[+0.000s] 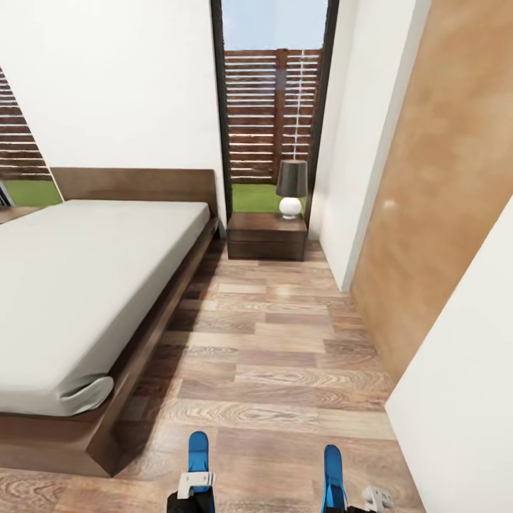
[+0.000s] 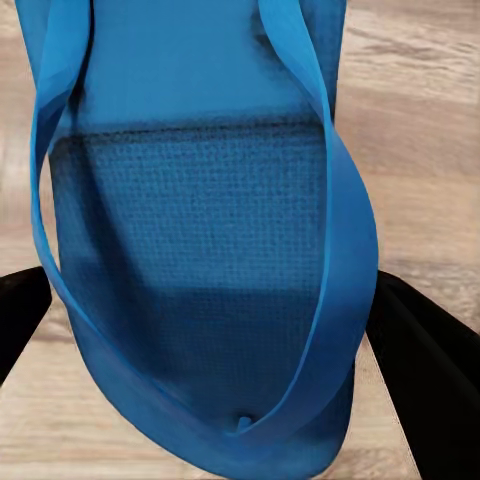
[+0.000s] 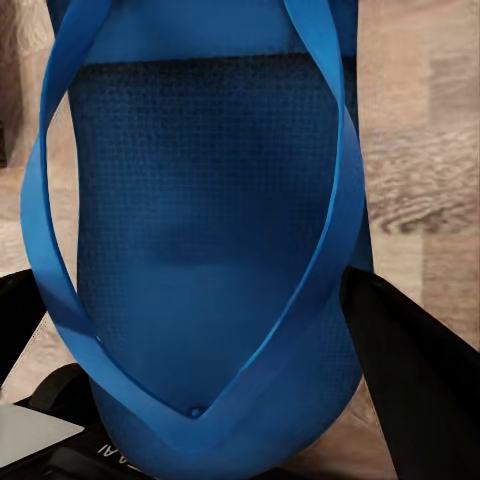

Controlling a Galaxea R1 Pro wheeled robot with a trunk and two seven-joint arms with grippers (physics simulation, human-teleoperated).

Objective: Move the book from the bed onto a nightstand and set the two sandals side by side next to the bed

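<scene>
- Low at the head view's bottom edge, the left gripper point(image 1: 194, 483) and the right gripper point(image 1: 342, 495) each carry one of the blue sandals above the wood-plank floor point(image 1: 285, 356).
- From the left wrist camera, the left sandal point(image 2: 190, 250) sits between two dark fingers point(image 2: 425, 360), one at each side of its sole; the jaws stand apart by the sandal's width and press on its edges, so the pincer is clamped on it.
- Its thong strap point(image 2: 345, 240) loops up off the textured footbed and meets at the toe post close to the camera.
- From the right wrist camera, the right sandal point(image 3: 210, 220) is held the same way, a dark finger point(image 3: 410, 350) at each side of the sole, clamped on it; its strap point(image 3: 335, 230) forms a loop closing near the lens.
- Seen from the head, the left sandal point(image 1: 198, 452) and the right sandal point(image 1: 332, 470) point forward, well apart from each other, both to the right of the bed's foot corner.
- The bed point(image 1: 78, 285) lies along the head view's left side, its light-grey mattress bare where it shows, on a dark-brown base with a headboard against the white wall.
- A nightstand point(image 1: 267, 235) stands just beside the bed's head, below a tall dark-framed window point(image 1: 274, 100), with a lamp point(image 1: 291, 187) on top.
- A brown wooden door point(image 1: 442, 178) runs along the right.
</scene>
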